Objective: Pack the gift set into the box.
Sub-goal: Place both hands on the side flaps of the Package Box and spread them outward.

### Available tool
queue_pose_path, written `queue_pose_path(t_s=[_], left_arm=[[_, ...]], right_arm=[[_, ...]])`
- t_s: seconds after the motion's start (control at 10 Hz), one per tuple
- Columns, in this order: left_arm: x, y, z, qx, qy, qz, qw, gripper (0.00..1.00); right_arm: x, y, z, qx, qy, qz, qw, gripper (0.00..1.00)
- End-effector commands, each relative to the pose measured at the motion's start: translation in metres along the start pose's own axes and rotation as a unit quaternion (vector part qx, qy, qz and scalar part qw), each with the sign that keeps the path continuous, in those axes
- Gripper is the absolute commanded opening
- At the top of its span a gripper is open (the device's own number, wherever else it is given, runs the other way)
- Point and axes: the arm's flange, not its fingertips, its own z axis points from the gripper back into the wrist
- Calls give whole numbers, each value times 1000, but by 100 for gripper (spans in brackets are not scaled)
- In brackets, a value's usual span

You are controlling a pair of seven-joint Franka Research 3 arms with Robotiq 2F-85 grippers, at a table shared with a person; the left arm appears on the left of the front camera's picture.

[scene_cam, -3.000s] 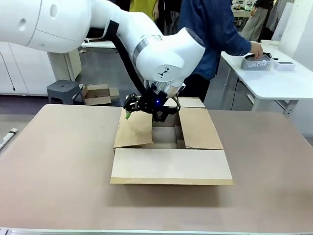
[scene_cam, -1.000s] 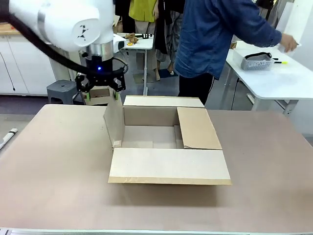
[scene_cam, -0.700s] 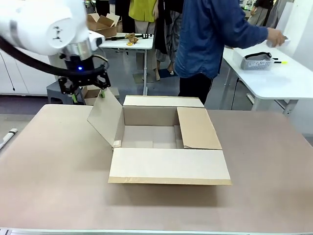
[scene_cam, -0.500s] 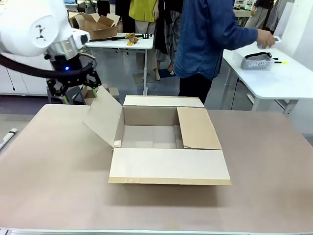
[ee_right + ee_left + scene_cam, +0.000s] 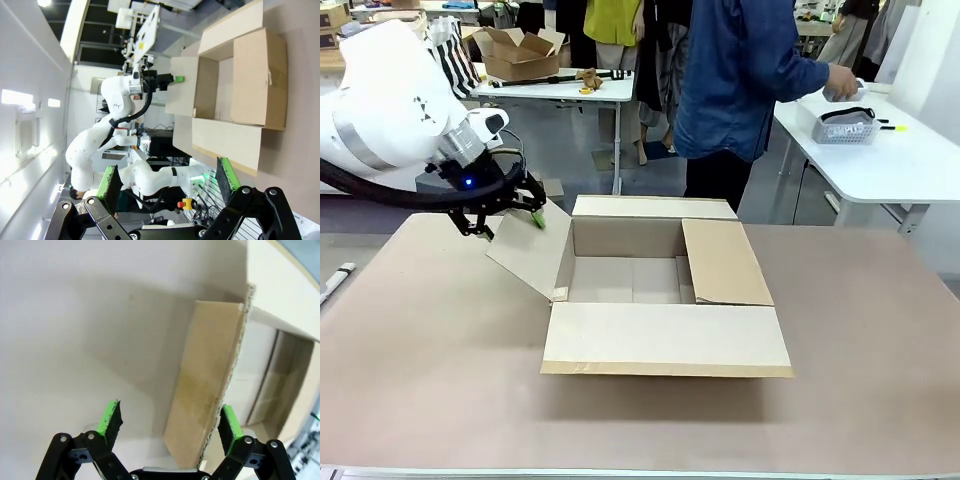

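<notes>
So that the brown cardboard box (image 5: 665, 338) gapes for packing, the spread-fingered left gripper (image 5: 506, 222) apparently holds one flap (image 5: 528, 255) folded outward. The right gripper (image 5: 167, 180) hangs open.

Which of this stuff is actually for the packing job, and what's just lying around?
For the job:
the box
the gift set
the left gripper, at the box's left flap

Lying about:
the smaller carton
the striped bag

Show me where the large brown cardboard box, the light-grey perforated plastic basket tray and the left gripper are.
Large brown cardboard box (image 5: 665, 338): front view, on its near flap.
Light-grey perforated plastic basket tray (image 5: 845, 131): front view, on its side wall.
Left gripper (image 5: 169, 421): left wrist view, midway between its fingertips.
</notes>
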Motion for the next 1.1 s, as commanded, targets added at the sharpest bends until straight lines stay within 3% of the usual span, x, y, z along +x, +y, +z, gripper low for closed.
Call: queue_pose_path(t_s=[0.0,0.1,0.2,0.8,0.9,1.0], left_arm=[[4,16,0,-39,27,-24,999,100],[4,21,-2,-62,33,-33,997,100],[2,6,-1,-21,8,-12,1000,100],[2,6,-1,-21,8,-12,1000,100],[2,6,-1,-21,8,-12,1000,100],[2,6,-1,-21,8,-12,1000,100]], right_arm=[[2,1,-2,11,-3,14,1000,100],[2,1,-2,11,-3,14,1000,100],[2,1,-2,11,-3,14,1000,100],[0,0,0,0,0,0,1000,100],[4,28,-20,-33,9,36,999,100],[9,64,-76,-81,40,84,992,100]])
